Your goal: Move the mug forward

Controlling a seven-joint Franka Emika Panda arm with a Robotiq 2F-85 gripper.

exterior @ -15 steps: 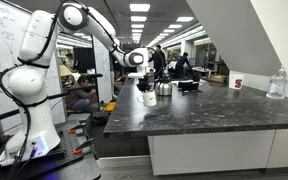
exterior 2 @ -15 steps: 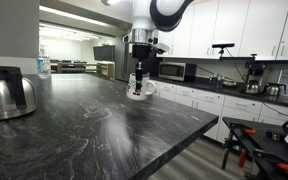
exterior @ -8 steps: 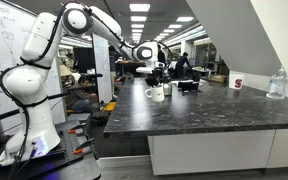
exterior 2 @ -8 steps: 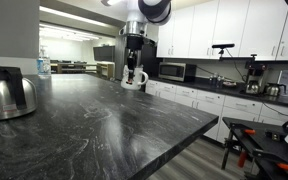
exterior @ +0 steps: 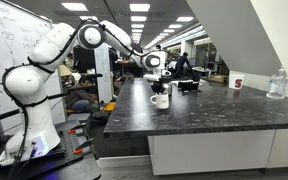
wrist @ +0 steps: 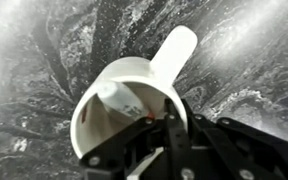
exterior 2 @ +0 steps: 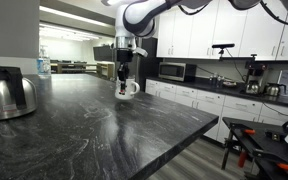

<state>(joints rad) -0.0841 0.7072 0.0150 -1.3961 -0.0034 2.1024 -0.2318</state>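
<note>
Apparently the move is nearly done: the Robotiq gripper is clamped on the rim of the white mug. In the wrist view one finger sits inside the wall and one outside, with the handle pointing away from them. The mug sits directly beneath the gripper, on or just above the dark marble countertop; I cannot tell which. Only letting go seems to remain.

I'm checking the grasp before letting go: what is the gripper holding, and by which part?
The gripper holds the white mug by its wall at the rim, one finger inside it.
</note>
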